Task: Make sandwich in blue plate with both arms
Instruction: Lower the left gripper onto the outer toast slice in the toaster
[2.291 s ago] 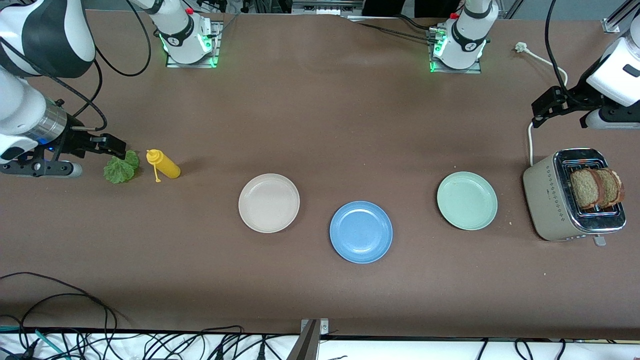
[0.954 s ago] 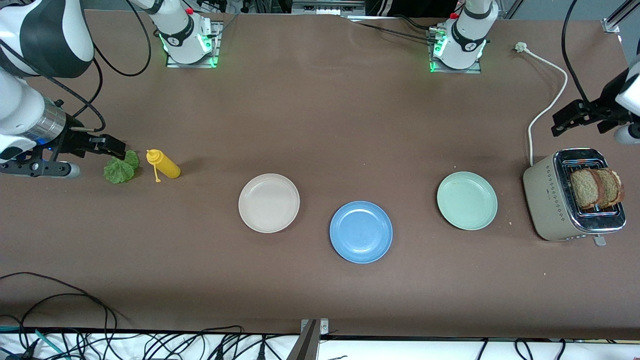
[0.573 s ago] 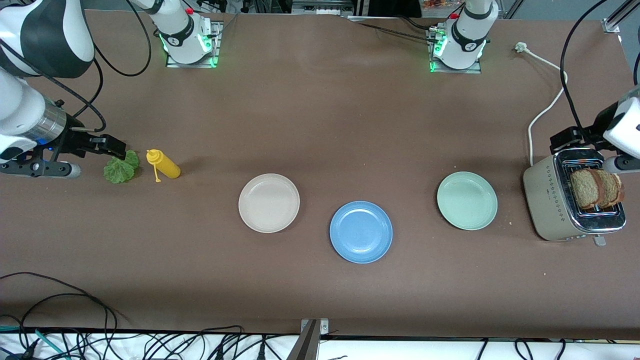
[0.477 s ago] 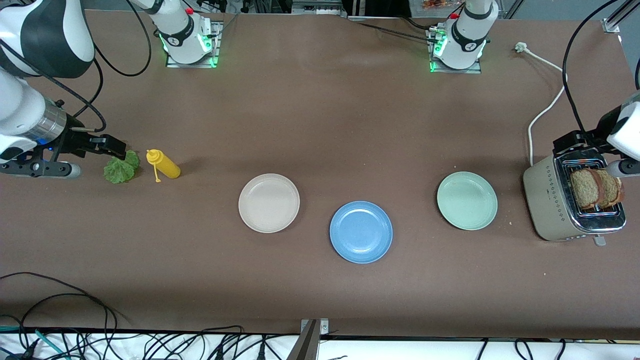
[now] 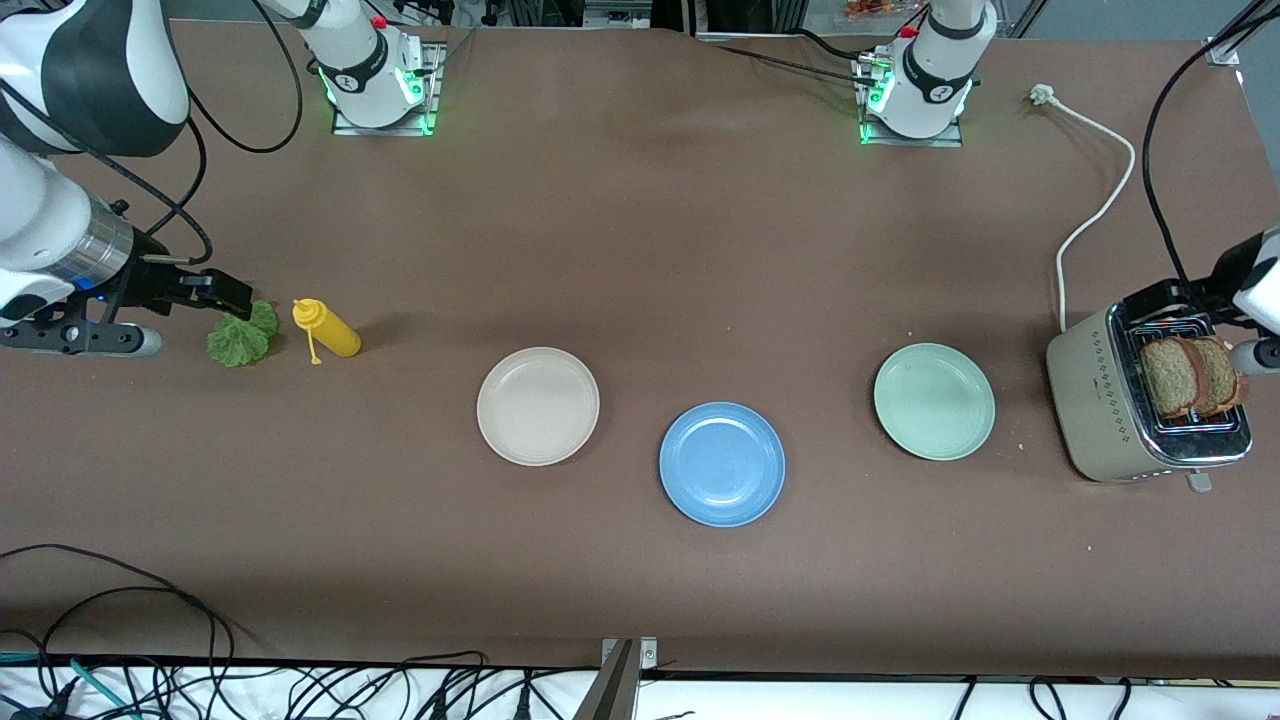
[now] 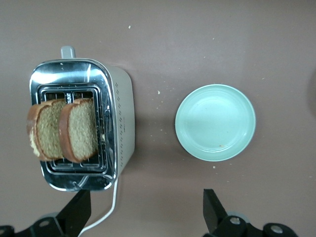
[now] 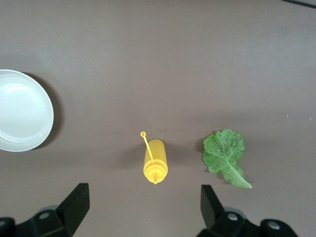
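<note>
— Where's everything?
— Round blue plate (image 5: pixel 722 464) sits bare mid-counter. My left gripper (image 6: pixel 143 210), fingers spread, hovers over the beige toaster's (image 5: pixel 1105 402) brown bread slices (image 5: pixel 1190 376).
— And the right?
— Right gripper (image 7: pixel 140 205) waits, fingers spread, above the ruffled green lettuce leaf (image 5: pixel 241 335) at its counter end.

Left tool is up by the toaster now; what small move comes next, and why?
Probably lower the open left tool onto a bread slice: both slices stand in the toaster, and the blue plate has nothing on it. The right tool waits over the lettuce.
</note>
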Robot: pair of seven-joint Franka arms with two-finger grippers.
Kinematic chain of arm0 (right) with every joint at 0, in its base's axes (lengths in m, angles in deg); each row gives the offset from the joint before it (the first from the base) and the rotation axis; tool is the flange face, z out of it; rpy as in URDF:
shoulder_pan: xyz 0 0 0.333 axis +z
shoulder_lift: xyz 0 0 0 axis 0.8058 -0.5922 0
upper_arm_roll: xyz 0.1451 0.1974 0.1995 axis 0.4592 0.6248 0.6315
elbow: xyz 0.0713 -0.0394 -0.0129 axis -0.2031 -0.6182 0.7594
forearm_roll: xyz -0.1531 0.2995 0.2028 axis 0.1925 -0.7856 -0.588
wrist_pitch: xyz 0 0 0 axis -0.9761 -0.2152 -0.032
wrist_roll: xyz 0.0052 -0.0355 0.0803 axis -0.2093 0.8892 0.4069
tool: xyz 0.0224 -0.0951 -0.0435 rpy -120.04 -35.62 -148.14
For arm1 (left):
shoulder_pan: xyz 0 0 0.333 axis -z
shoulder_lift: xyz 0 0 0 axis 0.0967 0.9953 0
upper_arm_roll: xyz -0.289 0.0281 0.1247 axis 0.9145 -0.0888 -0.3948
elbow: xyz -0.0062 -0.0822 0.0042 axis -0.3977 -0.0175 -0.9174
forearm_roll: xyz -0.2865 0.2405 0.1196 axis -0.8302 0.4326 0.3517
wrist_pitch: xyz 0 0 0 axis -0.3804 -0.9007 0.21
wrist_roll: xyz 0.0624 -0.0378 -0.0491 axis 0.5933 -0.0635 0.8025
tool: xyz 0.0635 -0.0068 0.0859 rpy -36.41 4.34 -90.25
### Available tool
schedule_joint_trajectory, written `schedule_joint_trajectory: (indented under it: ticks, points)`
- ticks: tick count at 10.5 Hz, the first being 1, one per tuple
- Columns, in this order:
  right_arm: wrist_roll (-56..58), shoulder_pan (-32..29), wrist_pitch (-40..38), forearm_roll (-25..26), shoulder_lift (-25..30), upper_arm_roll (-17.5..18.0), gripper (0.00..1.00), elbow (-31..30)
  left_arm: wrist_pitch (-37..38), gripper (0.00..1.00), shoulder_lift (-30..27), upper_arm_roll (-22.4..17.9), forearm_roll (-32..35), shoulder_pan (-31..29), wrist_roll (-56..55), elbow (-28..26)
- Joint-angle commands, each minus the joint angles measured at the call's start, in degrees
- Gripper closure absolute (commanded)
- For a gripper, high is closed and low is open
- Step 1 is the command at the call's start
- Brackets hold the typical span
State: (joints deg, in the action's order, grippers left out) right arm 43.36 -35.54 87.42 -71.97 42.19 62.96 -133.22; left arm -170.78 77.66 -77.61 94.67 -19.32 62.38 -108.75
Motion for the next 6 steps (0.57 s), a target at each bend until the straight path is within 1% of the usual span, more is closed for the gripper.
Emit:
schedule_joint_trajectory:
  ticks: [1,4,5,6]
  points:
    - [-0.69,-0.22,-1.09,-0.94,-0.58,0.07,0.00,1.55,-2.39,0.00,5.60,0.30,0.37,-4.67,5.61,3.39]
    - [-0.87,-0.22,-1.09,-1.03,-0.67,0.07,0.00,1.55,-2.76,0.00,7.19,0.21,0.98,-5.65,5.70,3.40]
    - [-0.87,-0.22,-1.09,-1.03,-0.67,-0.02,0.00,1.55,-2.76,0.00,7.72,0.30,0.63,-7.48,5.79,3.40]
    - [-0.87,-0.22,-1.09,-1.03,-0.67,-0.02,0.00,1.55,-2.84,0.00,8.77,0.30,0.89,-7.76,5.71,3.40]
